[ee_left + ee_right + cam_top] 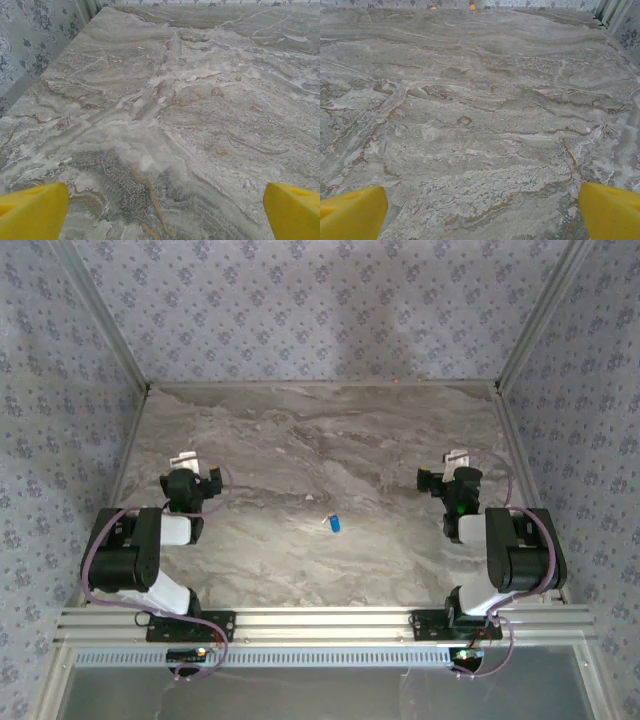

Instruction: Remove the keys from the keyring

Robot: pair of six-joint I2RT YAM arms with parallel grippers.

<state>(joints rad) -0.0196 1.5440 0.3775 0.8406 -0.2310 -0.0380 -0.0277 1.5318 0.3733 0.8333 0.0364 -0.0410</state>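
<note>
The keys (pixel 333 524) lie on the bench (pixel 300 430), near its middle and a little toward the front edge. The left arm (pixel 150 540) stands well left of them, the right arm (pixel 510 550) well right, both at the front rail (pixel 320 622). Walls (pixel 300 310) enclose the bench behind and on both sides.

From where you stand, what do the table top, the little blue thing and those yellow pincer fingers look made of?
Table top: looks like grey marble with brown veins, matt; could be a printed sheet.
Keys: a blue piece, likely plastic, with pale bits, probably metal; too small to be sure.
Pincer fingers: smooth matt yellow, plastic-looking.
</note>
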